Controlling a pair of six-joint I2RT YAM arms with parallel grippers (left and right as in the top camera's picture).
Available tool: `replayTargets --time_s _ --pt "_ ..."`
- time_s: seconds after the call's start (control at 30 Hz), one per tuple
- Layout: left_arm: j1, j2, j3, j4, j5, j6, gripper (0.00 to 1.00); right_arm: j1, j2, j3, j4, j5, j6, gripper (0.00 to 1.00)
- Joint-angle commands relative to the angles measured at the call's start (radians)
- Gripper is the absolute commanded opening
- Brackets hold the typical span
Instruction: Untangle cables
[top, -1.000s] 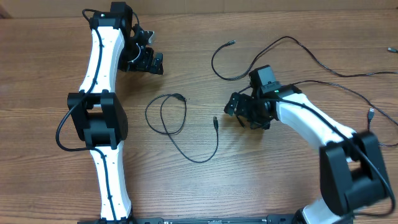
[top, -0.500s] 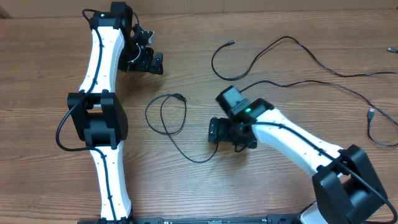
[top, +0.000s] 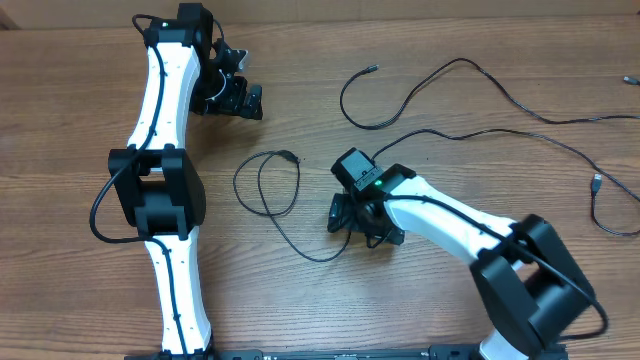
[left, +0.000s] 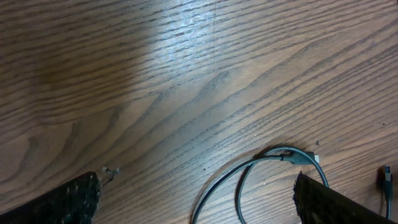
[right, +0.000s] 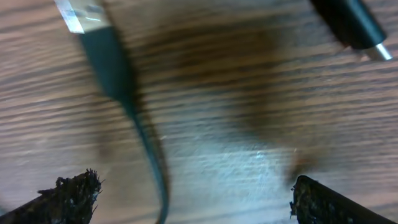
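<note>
Wide open and empty, my right hand (right: 194, 200) hovers over the looped cable (right: 151, 163) near its plug (right: 102, 59); I'm at the reaching step, so next I should lower and pinch it.

No readable text, labels, brands, numbers or signs in any view.

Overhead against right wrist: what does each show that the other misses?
Only overhead: both arms, the left hand far from the work, and the long cables strung across the table's right side. Only right wrist: a close, blurred metal-tipped plug on its cord and a second plug tip. Both: the right hand, fingers apart, low over the wooden table by the looped cable.
</note>
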Motion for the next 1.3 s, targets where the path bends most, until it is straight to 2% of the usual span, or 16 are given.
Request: replayTargets --time_s 0.0,0.07,0.13,0.23,0.27,0.4,0.43,0.7,0.87,1.03,1.27 --pt "-0.002 0.007 0.002 0.001 -0.002 -0.006 1.0 0.014 0.031 -0.005 0.0 0.024 0.035 1.0" --pt "-0.002 0.007 0.002 0.001 -0.002 -0.006 1.0 0.018 0.042 -0.005 0.002 0.026 0.044 1.0" --pt "-0.002 0.007 0.002 0.001 -0.002 -0.006 1.0 0.019 0.051 -0.008 0.011 0.026 0.045 0.92" --pt "-0.002 0.007 0.002 0.001 -0.002 -0.006 0.99 0.019 0.064 -0.024 0.031 0.037 0.051 0.63" --pt "-0.002 0.007 0.002 0.001 -0.002 -0.006 1.0 0.019 0.072 -0.034 0.042 0.032 0.052 0.48" --pt "-0.002 0.007 0.002 0.001 -0.002 -0.006 1.0 0.019 0.09 -0.048 0.045 0.032 0.052 0.2" --pt "-0.002 0.007 0.002 0.001 -0.002 -0.006 0.99 0.019 0.097 -0.048 0.044 0.031 0.051 0.04" --pt "-0.002 0.007 0.002 0.001 -0.002 -0.006 1.0 0.019 0.091 -0.048 0.023 0.017 0.051 0.04" --pt "-0.002 0.007 0.002 0.001 -0.002 -0.006 0.99 0.019 0.018 -0.038 -0.018 0.024 0.051 0.04" --pt "-0.002 0.007 0.002 0.001 -0.002 -0.006 0.99 0.019 -0.12 0.005 -0.124 0.033 0.051 0.04" --pt "-0.002 0.007 0.002 0.001 -0.002 -0.006 0.99 0.019 -0.428 0.028 -0.345 0.115 0.104 0.04"
